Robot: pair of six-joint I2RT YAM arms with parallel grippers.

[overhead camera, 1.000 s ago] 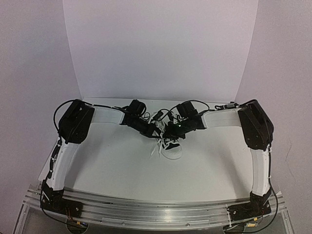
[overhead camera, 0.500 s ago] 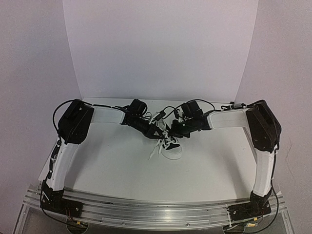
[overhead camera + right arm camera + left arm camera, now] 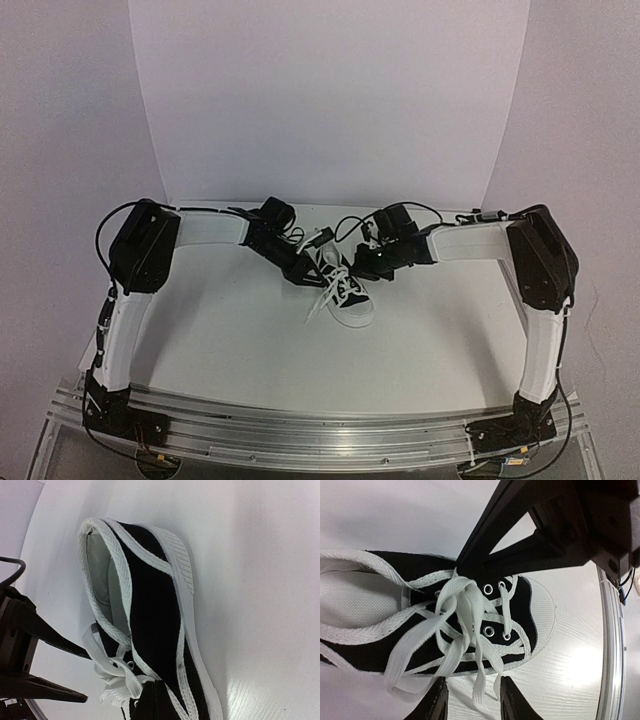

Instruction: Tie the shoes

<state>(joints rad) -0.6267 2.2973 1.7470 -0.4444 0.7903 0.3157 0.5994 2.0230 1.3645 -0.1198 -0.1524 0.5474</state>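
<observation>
Two pincers work over one small black sneaker (image 3: 521,614), which lies on the white table (image 3: 575,680) directly beneath and between them, its white toe cap (image 3: 546,614) off to one side of the left pincer's gap, toward the arms' bases. The left pincer (image 3: 475,702) stands partly open and holds nothing: a loose end of the white laces (image 3: 465,605) trails down between its fingers (image 3: 436,702) without being pinched, and the rest of the lace bundle lies just ahead of its tips. The right pincer (image 3: 462,566) is closed, its tips set right at the top of that bundle, where the strands converge over the tongue; it appears to pinch a strand there, though the exact strand is hard to pick out. Seen from the right wrist, the lace tangle sits just beside that pincer's closed tips and the shoe's open collar stretches away ahead of them. The laces are crossed and gathered in a slack heap with no finished bow to be seen, so I judge the tying to be midway, at a moment between grips, with the right side anchoring and the left side free. The next move likely calls for the left pincer to settle on a single strand, close firmly on it and draw it away from the right pincer, gently enough that the light shoe does not slide along.
</observation>
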